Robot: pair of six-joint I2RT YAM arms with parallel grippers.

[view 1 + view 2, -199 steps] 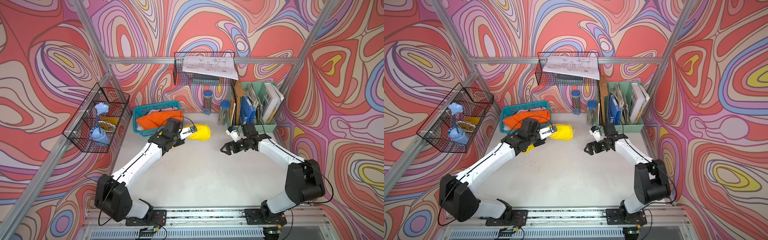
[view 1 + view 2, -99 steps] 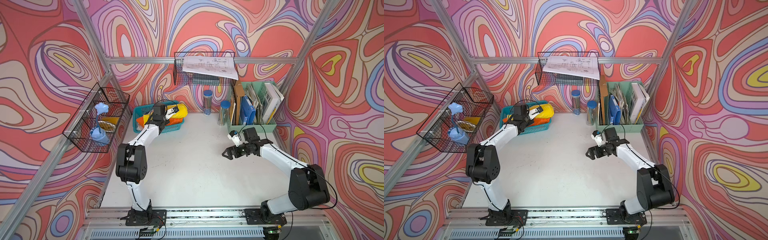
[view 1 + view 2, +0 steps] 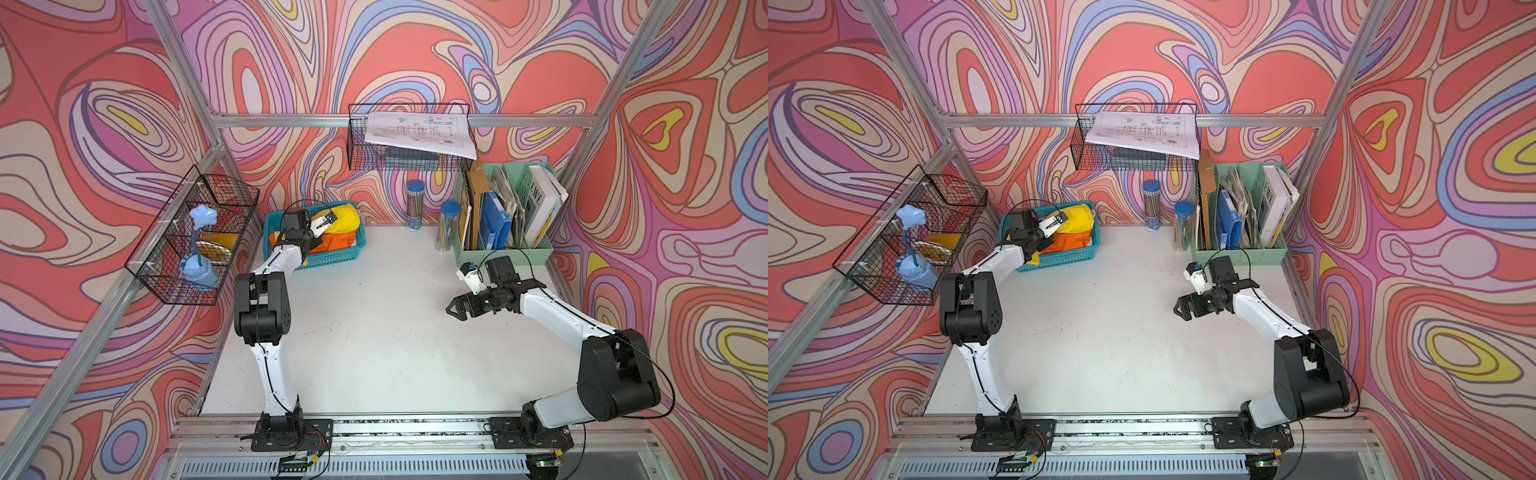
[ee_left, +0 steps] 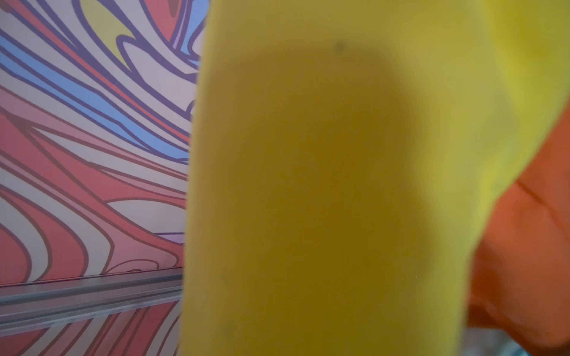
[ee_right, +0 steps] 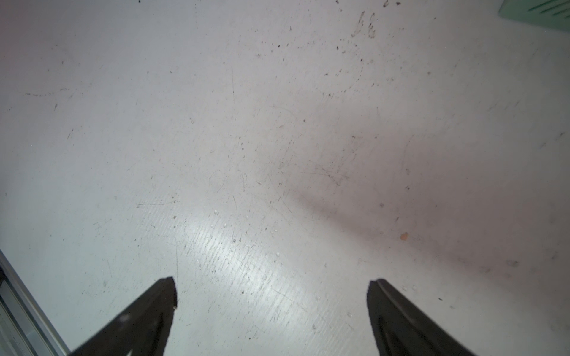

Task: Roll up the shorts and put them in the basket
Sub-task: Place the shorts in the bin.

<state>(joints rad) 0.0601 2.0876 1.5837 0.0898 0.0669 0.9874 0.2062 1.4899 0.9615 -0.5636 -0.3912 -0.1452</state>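
A second ago we had the left gripper (image 3: 323, 224) carrying the rolled-up shorts (image 3: 343, 212) over the table (image 3: 374, 332), just in front of the teal basket (image 3: 332, 255). Now the left arm has swung to the back left corner. The yellow roll lies in that basket on top of the orange garment (image 3: 336, 241), unlike a second back. In the left wrist view the yellow fabric fills over half the picture and covers the fingers, so we can't tell whether that claw is clamped or has let go. The right gripper (image 3: 455, 309) has eased slightly toward the front edge, not far from the green organiser (image 3: 505, 253). Its jaws are spread wide above the tabletop, holding nothing.
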